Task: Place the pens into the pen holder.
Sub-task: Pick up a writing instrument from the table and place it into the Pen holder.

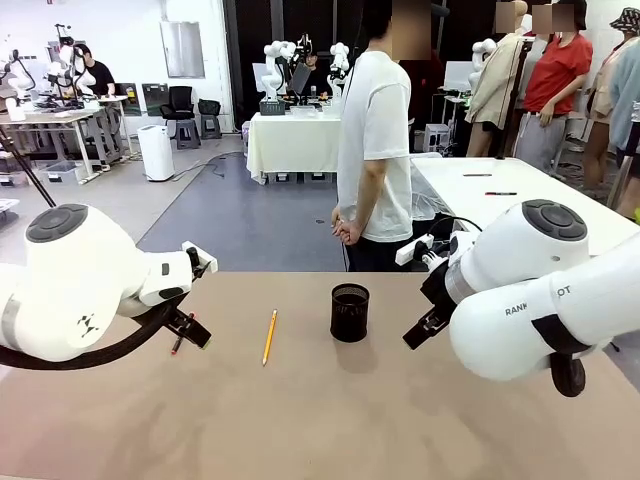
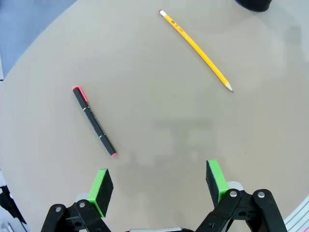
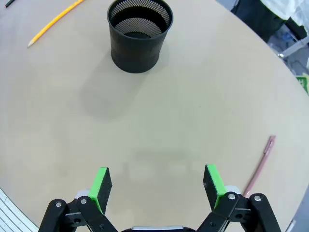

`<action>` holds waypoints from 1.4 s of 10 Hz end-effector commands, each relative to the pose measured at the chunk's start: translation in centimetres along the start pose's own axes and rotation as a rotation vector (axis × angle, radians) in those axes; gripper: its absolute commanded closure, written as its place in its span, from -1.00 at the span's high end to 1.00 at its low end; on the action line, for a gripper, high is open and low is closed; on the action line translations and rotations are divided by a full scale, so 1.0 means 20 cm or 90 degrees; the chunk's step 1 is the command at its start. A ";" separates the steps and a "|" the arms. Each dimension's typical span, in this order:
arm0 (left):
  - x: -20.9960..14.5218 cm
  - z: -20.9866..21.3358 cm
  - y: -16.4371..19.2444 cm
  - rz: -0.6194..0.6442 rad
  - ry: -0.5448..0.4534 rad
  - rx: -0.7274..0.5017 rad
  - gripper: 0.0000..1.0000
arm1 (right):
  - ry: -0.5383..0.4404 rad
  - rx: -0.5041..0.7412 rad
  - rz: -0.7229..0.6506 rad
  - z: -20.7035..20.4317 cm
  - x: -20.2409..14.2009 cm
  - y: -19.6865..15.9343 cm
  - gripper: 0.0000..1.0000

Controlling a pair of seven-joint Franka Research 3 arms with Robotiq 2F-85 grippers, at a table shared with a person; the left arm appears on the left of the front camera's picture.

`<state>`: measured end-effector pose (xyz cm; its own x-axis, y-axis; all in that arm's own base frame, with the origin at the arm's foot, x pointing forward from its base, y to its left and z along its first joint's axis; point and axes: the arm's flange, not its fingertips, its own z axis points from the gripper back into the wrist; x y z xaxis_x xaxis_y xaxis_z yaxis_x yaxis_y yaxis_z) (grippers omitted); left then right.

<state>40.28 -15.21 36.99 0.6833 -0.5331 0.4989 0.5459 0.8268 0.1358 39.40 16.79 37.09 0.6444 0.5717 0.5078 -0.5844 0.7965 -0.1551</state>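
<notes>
Hovering over the tan surface [image 1: 320, 425], my left pincer [image 2: 158, 182] stands wide open and holds nothing. Ahead of it lie a slim black pen with pink ends [image 2: 94, 121] and, farther off, a yellow-orange wooden pencil [image 2: 195, 50], well apart from each other. My right pincer [image 3: 157, 182] is likewise spread open with nothing in it. Beyond it the small black wire-mesh cylindrical pen holder [image 3: 140, 36] stands upright. A thin pink pen [image 3: 260, 166] lies flat near one finger. The pencil rests beside the holder, not touching it.
</notes>
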 end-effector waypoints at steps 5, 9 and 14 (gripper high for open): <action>0.00 0.00 0.00 0.000 0.000 0.000 1.00 | 0.000 0.000 0.000 0.00 0.00 0.00 1.00; 0.00 0.00 0.00 0.000 0.000 0.000 1.00 | 0.000 0.000 0.000 0.00 0.00 0.00 1.00; 0.00 0.00 0.00 0.000 0.000 0.000 1.00 | 0.000 0.000 0.000 0.00 0.00 0.00 1.00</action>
<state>40.27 -15.21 36.99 0.6833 -0.5331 0.4989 0.5459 0.8268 0.1358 39.40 16.79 37.09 0.6444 0.5717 0.5078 -0.5844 0.7965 -0.1551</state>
